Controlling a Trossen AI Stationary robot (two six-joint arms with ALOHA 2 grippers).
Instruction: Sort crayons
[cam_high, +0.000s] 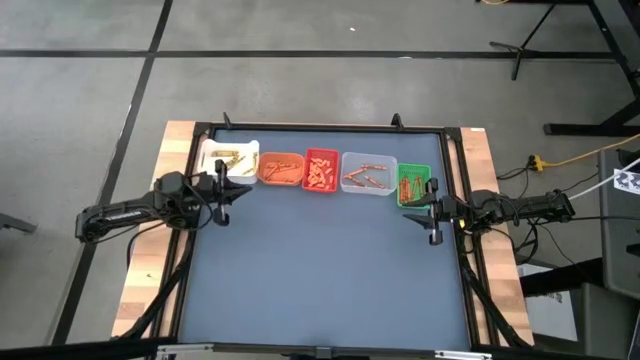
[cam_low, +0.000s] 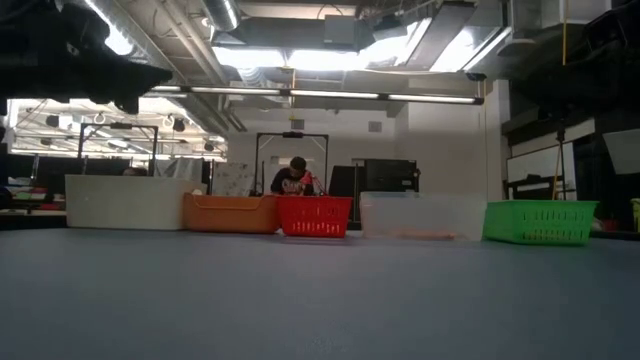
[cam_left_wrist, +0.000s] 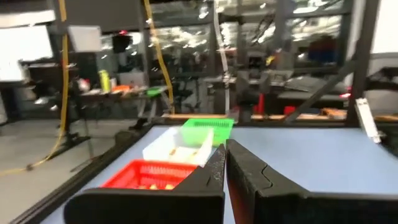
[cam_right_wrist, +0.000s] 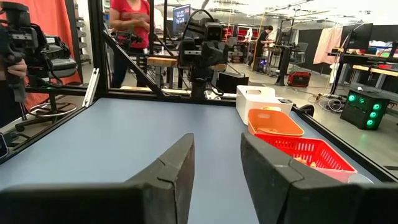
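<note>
The crayons (cam_high: 320, 175), thin waxy sticks, lie inside five small bins in a row at the far edge of the table (cam_high: 320, 270): white bin (cam_high: 215, 152), orange bin (cam_high: 281, 168), red bin (cam_high: 321, 172), clear bin (cam_high: 369, 174) and green bin (cam_high: 413, 185). The left end effector (cam_high: 222, 192) is closed and empty beside the white bin. The right end effector (cam_high: 432, 215) is open and empty beside the green bin. Risk: the light plastic bins, two of them lattice-walled, may slide or tip if struck, and slim round crayons may roll from a grip.

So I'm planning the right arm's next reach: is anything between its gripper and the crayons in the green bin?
Nothing visible. The right gripper, open, hovers beside the green bin, whose crayons lie uncovered.
</note>
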